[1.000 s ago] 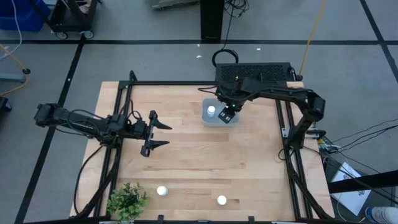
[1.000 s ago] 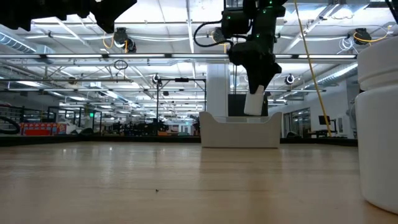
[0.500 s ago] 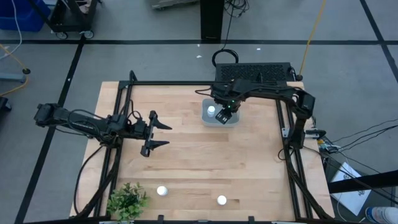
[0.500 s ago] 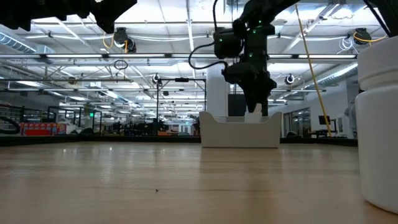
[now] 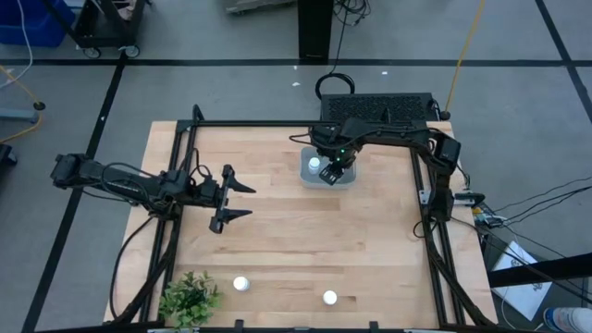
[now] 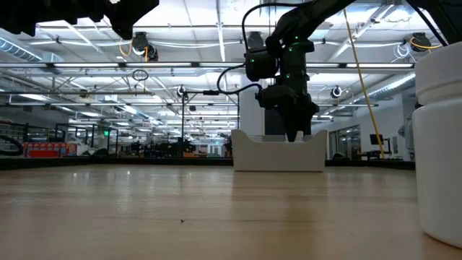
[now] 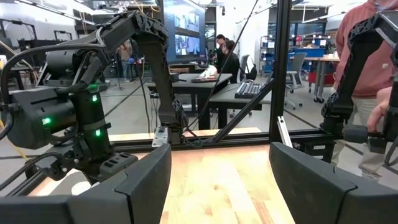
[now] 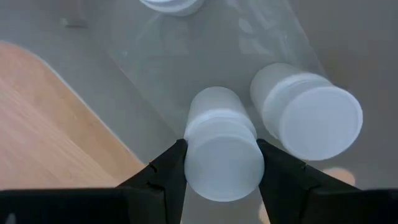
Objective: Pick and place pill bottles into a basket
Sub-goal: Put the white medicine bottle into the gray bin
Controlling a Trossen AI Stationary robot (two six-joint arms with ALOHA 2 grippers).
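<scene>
Trouble looks possible in the basket (image 5: 327, 176): the right tool (image 8: 221, 163) grips a pill bottle (image 8: 221, 149) just beside another bottle (image 8: 308, 112). Releasing carelessly could topple both. The left tool (image 5: 231, 199) waits open over the surface (image 5: 296, 240).

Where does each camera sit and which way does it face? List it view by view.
High: overhead, looking straight down; both arms, basket, two pill bottles near the plant.
Low: at tabletop height, looking across; right gripper in the basket.
Left wrist: faces across the table; open left gripper.
Right wrist: looks into the basket; fingers shut on a held bottle.
Shared: the basket, only partly in the left wrist view.
</scene>
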